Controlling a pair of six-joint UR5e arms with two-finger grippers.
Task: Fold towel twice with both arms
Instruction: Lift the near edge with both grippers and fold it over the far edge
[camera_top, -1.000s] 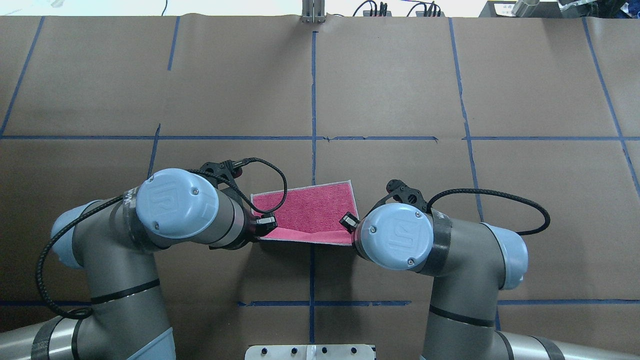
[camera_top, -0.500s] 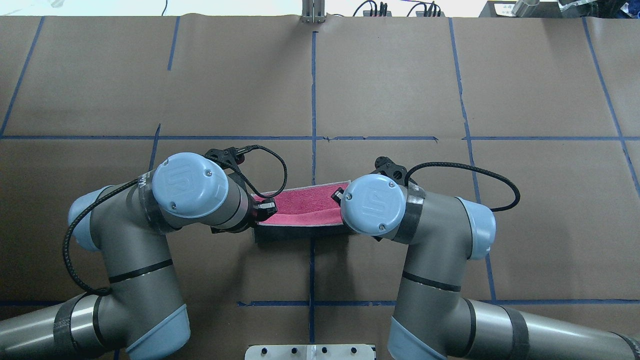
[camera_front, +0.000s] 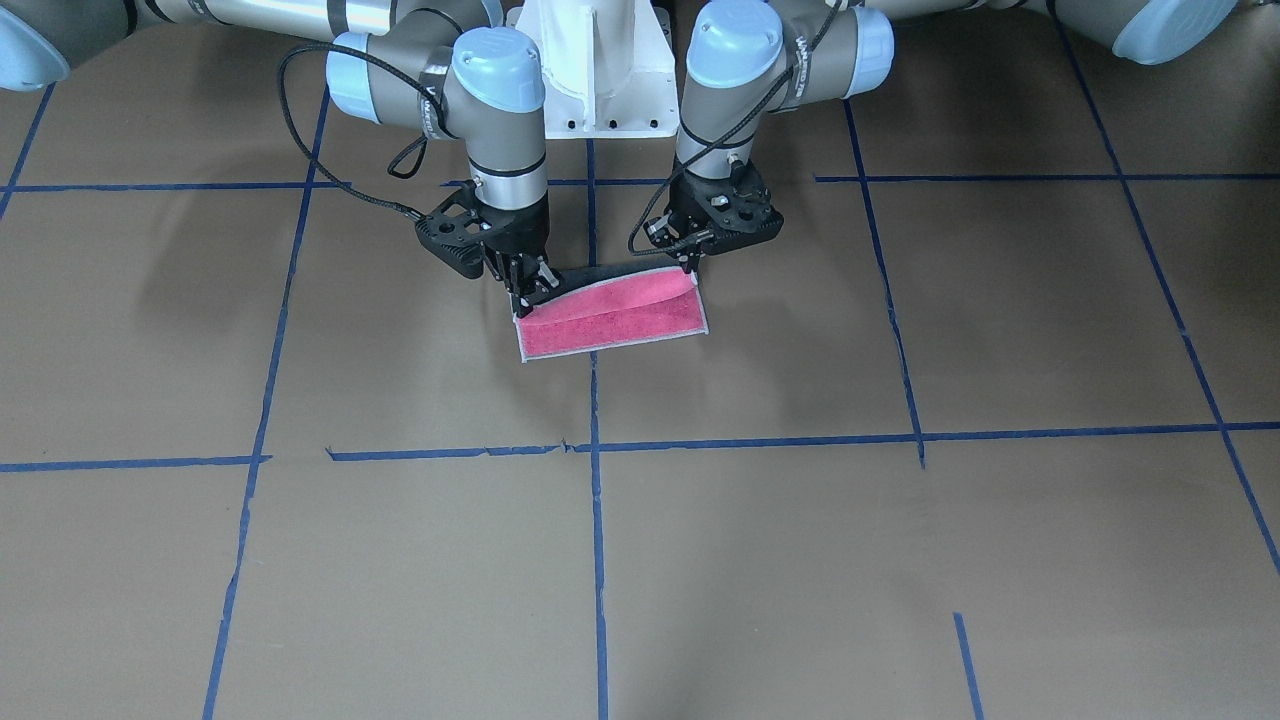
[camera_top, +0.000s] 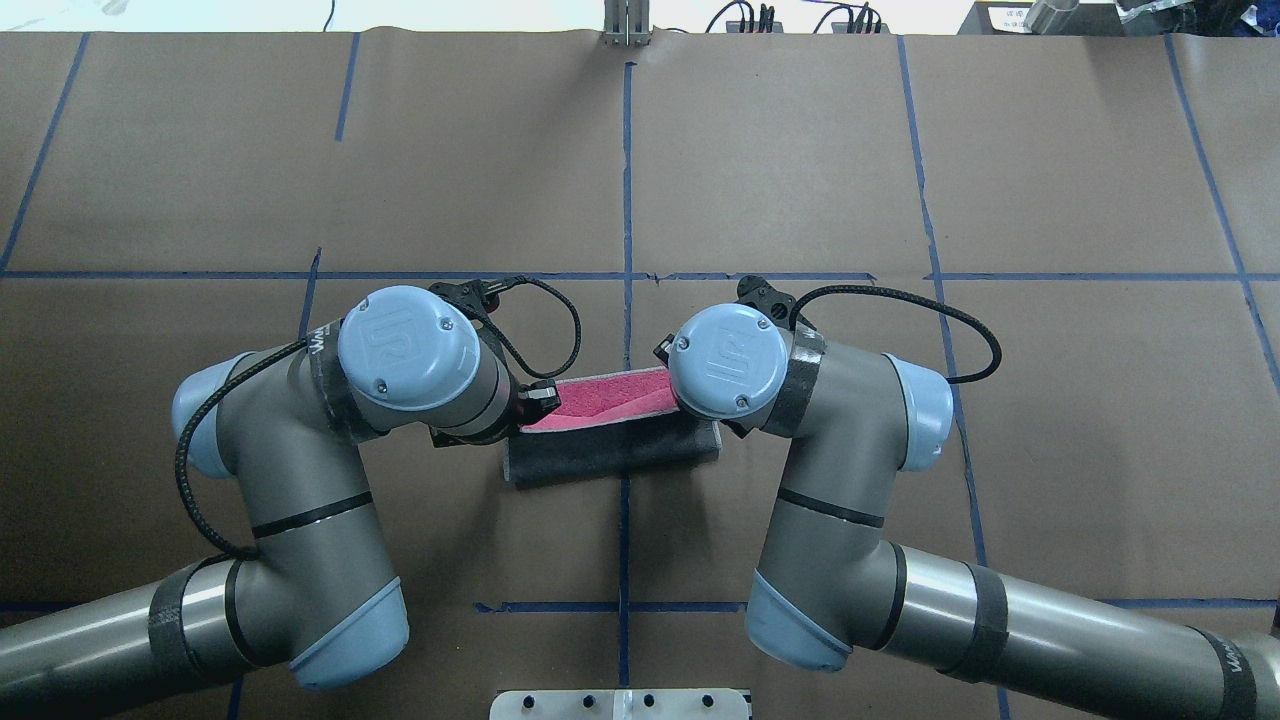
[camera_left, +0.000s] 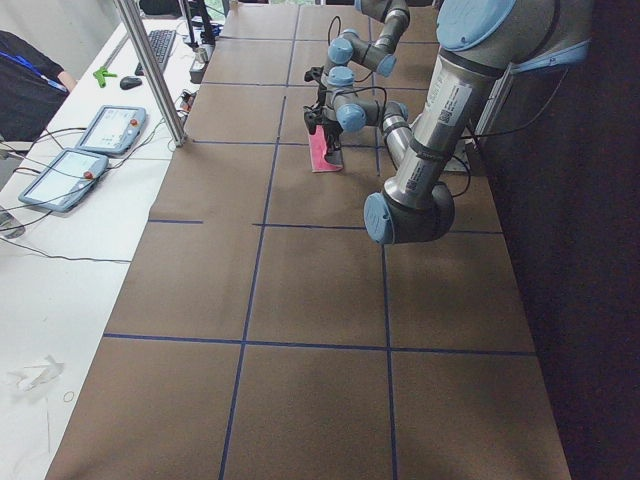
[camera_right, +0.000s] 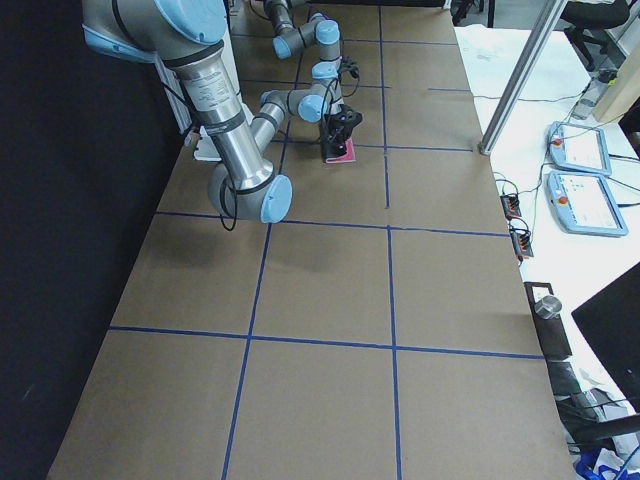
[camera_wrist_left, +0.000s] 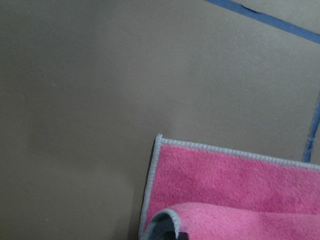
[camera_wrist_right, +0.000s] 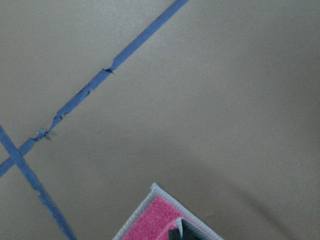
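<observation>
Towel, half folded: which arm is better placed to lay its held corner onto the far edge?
Right, marginally, I'd judge. Both pinch a lifted corner of the towel, but the right gripper holds its corner nearer the far edge than the left gripper does, going by the wrist views.

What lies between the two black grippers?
Only the pink-red terry towel, its raised edge stretched from left gripper to right gripper; front-facing view shows it.

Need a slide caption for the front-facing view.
Left gripper and right gripper hold the robot-side corners of the small pink-red terry towel raised mid-fold above the brown paper-covered table.
</observation>
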